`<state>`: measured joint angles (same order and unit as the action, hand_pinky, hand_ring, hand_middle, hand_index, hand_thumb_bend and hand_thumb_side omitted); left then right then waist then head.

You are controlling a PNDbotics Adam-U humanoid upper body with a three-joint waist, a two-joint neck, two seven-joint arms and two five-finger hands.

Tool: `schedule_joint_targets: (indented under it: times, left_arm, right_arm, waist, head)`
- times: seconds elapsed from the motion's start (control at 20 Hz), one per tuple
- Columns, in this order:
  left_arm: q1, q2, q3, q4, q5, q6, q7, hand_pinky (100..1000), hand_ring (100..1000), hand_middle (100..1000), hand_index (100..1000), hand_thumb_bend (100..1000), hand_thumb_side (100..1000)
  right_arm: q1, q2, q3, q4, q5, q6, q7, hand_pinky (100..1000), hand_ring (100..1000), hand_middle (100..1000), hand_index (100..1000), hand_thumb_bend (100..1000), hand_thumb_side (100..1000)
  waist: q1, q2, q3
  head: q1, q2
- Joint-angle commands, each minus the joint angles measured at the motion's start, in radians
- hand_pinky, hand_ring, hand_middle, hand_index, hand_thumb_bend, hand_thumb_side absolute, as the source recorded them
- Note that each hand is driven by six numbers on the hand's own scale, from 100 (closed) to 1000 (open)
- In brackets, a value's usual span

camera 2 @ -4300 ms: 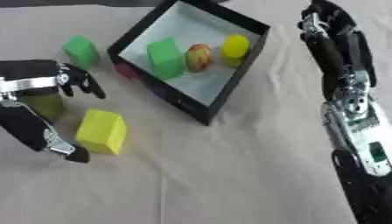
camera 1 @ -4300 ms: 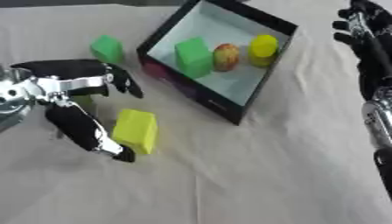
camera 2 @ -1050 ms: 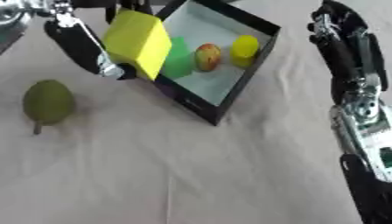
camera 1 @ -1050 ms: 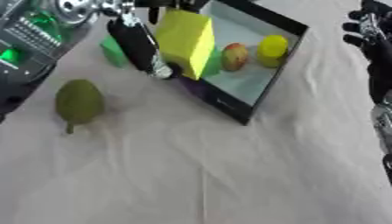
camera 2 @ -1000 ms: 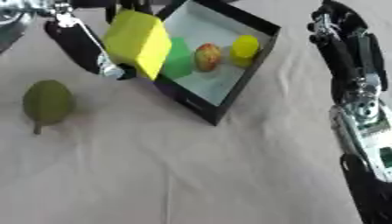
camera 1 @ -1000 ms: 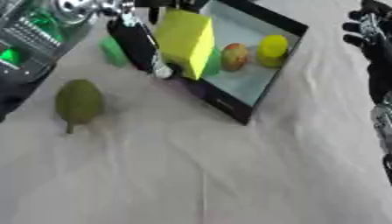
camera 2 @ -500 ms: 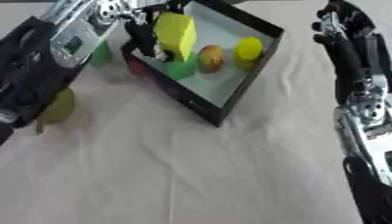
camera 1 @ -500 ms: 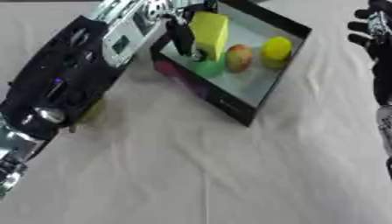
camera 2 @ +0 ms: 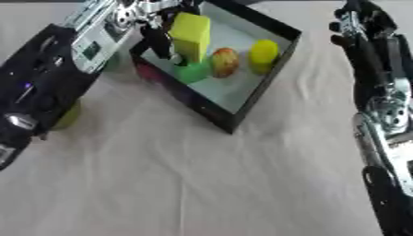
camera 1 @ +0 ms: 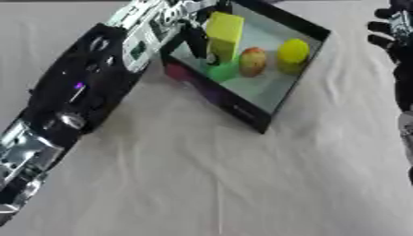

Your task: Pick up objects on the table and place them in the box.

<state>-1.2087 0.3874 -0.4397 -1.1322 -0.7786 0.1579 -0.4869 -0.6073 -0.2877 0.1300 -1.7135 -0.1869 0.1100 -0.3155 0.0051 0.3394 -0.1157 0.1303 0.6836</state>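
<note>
Along the left side of the frame the robot's left arm now stretches from the lower left corner up to the box, much as it already did a second ago. At the left edge of the right eye view a sliver of a green fruit [camera 2: 71,115] shows from under the forearm, on the cloth, still outside the box. At upper left the left hand [camera 1: 193,32] has its fingers curled round the yellow-green block [camera 1: 223,31], which has gone from hanging in front of the box's near wall to standing over its inside, above the green block [camera 1: 219,72] already lying there. I cannot tell whether the block's lower end touches that green block or hangs just above it. The hand has not let go.

Right of them, inside the black box [camera 1: 258,120], lie a red-and-yellow fruit [camera 1: 252,61] and a yellow cylinder [camera 1: 293,50], unmoved. My reading: the carry is over and the release is next; after that the green fruit remains to be fetched.

At the far right edge the right hand [camera 2: 355,20] stays raised near the upper corner, holding nothing, its fingers loosely bent, well apart from the box.
</note>
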Motion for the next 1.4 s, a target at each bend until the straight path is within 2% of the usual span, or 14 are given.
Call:
schedule_joint_targets:
  times: [0.05,0.15,0.55,0.9,1.15,1.4]
  left_arm:
    - [-0.025,0.007,0.018,-0.029,0.011,-0.001,0.020,702,810,825,893,693,332]
    - [-0.027,0.011,0.029,-0.053,0.022,0.009,0.036,695,811,815,899,750,339]
    - [-0.034,0.071,0.048,-0.118,0.077,0.047,0.045,682,805,795,864,687,311]
    - [-0.037,0.218,0.119,-0.169,0.179,0.076,-0.010,686,810,785,842,656,306]
    - [-0.003,0.320,0.164,-0.199,0.236,0.093,-0.078,691,811,774,830,639,320]
    - [0.041,0.391,0.182,-0.215,0.271,0.101,-0.154,723,830,785,843,661,350]
  right_arm:
    - [-0.016,-0.013,-0.001,-0.023,-0.001,0.000,0.004,803,776,721,833,100,566]
    - [-0.015,-0.013,-0.002,-0.025,-0.003,-0.003,0.001,802,771,719,833,100,557]
    - [-0.009,-0.020,-0.013,-0.040,-0.022,-0.025,-0.036,803,765,716,833,100,568]
    - [0.002,-0.034,-0.013,-0.026,-0.017,-0.020,-0.045,803,765,715,833,100,569]
    - [0.010,-0.045,-0.016,-0.025,-0.013,-0.016,-0.045,803,764,714,833,100,569]
    - [0.015,-0.052,-0.018,-0.023,-0.010,-0.013,-0.046,804,764,714,832,100,569]
  waist:
    - [-0.001,-0.020,-0.001]
    - [-0.002,-0.020,0.000]
    - [0.001,-0.025,0.008]
    - [0.008,-0.030,0.024]
    - [0.011,-0.031,0.033]
    - [0.013,-0.032,0.039]
  head:
    - [0.000,-0.006]
    - [0.000,-0.005]
    - [-0.009,0.001]
    - [-0.034,0.011]
    - [-0.051,0.008]
    - [-0.061,0.002]
